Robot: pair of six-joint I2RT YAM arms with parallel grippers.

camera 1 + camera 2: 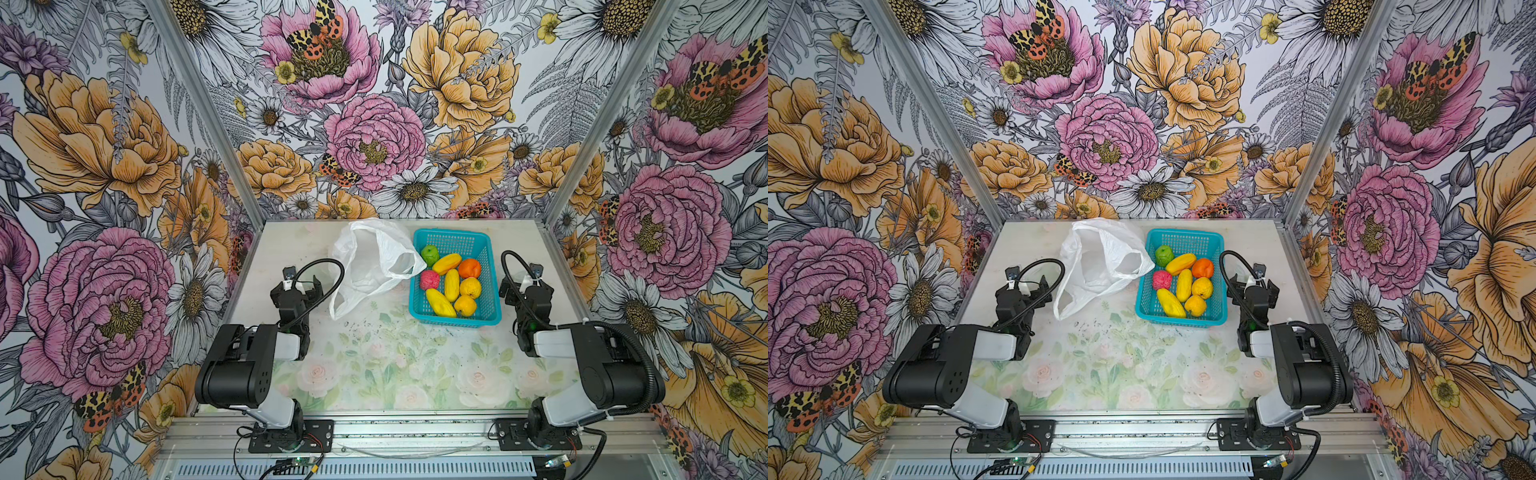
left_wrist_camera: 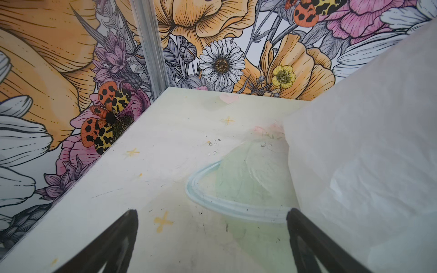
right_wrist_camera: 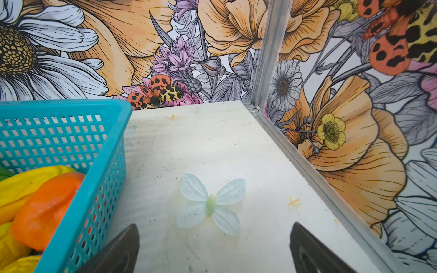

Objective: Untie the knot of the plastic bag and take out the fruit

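Here, plastic bag (image 1: pixel 365 266) overlaps basket (image 1: pixel 455 319) rim; front half of table (image 1: pixel 395 365) open.

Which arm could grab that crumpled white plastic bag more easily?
Left, probably: the left gripper, open, sits beside the thin white plastic bag; the right gripper is beyond the teal mesh basket.

Crinkly thin plastic bag (image 1: pixel 365 259), perforated plastic basket (image 1: pixel 453 243)

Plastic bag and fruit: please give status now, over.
Left gripper and right gripper: jaws open, empty. Plastic bag untied, slack, looks empty. Fruit in teal basket. Nothing in the way.
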